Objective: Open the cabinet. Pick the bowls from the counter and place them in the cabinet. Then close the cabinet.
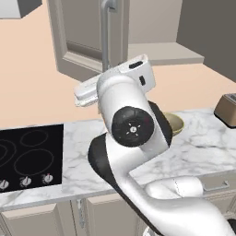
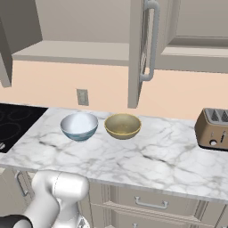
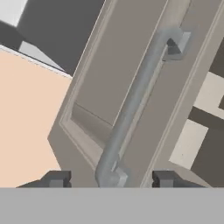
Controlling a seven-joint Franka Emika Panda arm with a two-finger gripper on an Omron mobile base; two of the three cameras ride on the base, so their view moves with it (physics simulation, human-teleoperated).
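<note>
Silver and long, the handle of the cabinet door runs away from our gripper. Its low end sits between our spread finger tips, not pinched. Both bowls wait down on the counter.

Open cabinet door juts over the counter — bowls beneath stay reachable.

2 bowls sit side by side on the counter, toaster right.
</note>
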